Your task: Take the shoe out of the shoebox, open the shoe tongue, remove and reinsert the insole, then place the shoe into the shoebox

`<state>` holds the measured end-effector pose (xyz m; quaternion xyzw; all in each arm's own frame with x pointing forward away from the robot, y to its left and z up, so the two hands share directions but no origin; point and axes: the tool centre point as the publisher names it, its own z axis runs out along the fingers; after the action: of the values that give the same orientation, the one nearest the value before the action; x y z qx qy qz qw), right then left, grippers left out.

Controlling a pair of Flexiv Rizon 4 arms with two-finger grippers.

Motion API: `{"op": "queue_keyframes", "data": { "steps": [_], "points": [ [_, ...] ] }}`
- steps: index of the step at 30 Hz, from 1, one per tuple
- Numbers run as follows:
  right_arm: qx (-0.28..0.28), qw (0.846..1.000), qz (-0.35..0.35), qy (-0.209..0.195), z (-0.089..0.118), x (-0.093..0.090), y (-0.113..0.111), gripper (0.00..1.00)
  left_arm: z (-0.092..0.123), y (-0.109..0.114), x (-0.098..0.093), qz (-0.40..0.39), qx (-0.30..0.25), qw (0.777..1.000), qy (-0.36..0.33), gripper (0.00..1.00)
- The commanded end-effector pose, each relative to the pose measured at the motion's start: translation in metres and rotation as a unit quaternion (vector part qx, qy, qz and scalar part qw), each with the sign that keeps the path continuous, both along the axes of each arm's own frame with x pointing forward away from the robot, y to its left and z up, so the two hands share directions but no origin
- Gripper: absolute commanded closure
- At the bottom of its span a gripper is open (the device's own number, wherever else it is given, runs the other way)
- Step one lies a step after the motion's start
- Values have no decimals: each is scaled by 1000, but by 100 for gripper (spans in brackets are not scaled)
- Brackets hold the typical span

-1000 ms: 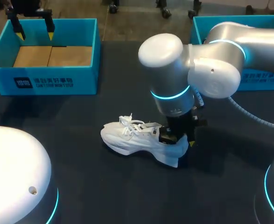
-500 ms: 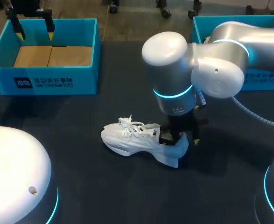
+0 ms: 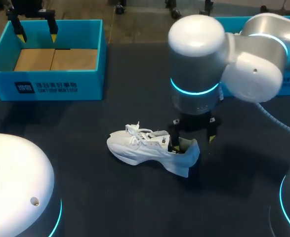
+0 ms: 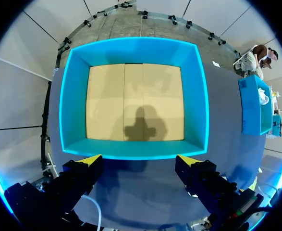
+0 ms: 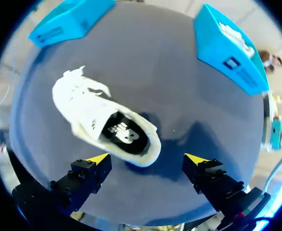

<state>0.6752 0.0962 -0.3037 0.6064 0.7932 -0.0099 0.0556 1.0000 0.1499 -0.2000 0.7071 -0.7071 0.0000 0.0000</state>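
The white sneaker point(image 3: 145, 147) stands upright on the dark table point(image 3: 85, 197), outside the box, its black insole point(image 5: 119, 131) seated inside. The right gripper point(image 3: 193, 132) hangs just above the heel, fingers spread wide and touching nothing. The open blue shoebox point(image 3: 46, 88) sits well apart at the table's far left corner, with the left gripper point(image 3: 36, 33) above it, its fingers likewise spread and empty.

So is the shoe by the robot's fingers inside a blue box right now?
No, the white shoe lies on the dark table, outside the blue shoebox.
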Motion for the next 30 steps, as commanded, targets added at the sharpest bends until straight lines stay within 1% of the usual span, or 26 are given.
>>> {"op": "queue_keyframes", "data": {
  "steps": [1, 2, 4, 5, 6, 25, 26, 27, 29, 30],
  "points": [
    [50, 993, 109, -7, 13, -5, 0, 0, 0, 0, 0, 0, 0, 1000, 0, 0],
    [49, 990, 132, -10, 14, -5, 4, 0, 0, 0, 0, 0, 0, 1000, 0, 0],
    [43, 979, 197, -17, 19, -2, 16, 0, 0, 0, 0, 0, 0, 1000, 0, 0],
    [33, 975, 220, -10, 20, -2, 21, 0, 0, 0, 0, 0, 0, 1000, 0, 0],
    [16, 975, 222, -10, 20, -1, 24, 0, 0, 0, 0, 0, 0, 1000, 0, 0],
    [16, 975, 222, -10, 20, -1, 24, 0, 0, 0, 0, 0, 0, 1000, 0, 0],
    [17, 973, 230, -20, 19, -4, 22, 0, 0, 0, 0, 0, 0, 1000, 0, 0],
    [15, 959, 279, -42, 19, -4, 21, 0, 0, 0, 0, 0, 0, 1000, 0, 0],
    [45, 949, 302, -78, 18, -4, 11, 0, 0, 0, 0, 0, 0, 1000, 0, 0],
    [52, 938, 329, -94, 19, -4, 6, 0, 0, 0, 0, 0, 0, 1000, 0, 0]
  ]
}}
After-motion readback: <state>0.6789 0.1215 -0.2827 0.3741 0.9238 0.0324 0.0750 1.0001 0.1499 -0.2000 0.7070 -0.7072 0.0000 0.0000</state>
